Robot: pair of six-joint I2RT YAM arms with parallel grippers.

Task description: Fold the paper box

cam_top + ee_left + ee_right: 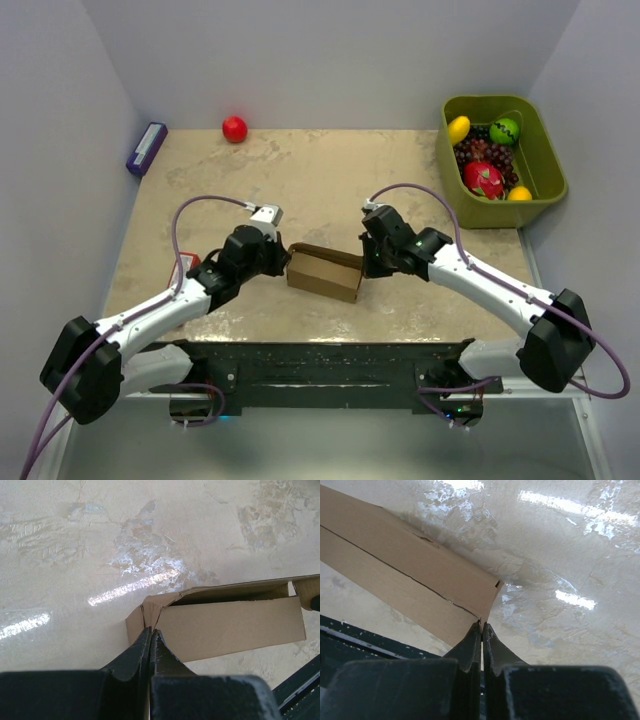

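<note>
Pinching the paper box at both ends | left gripper pressed together on its left corner, right gripper on its right edge | box near the table's front centre | walls up, top apparently open, closing flaps seemingly left to do

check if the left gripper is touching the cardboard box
Touching. The left wrist view shows the left gripper shut on the crumpled corner of the cardboard box, with no gap between them.
</note>
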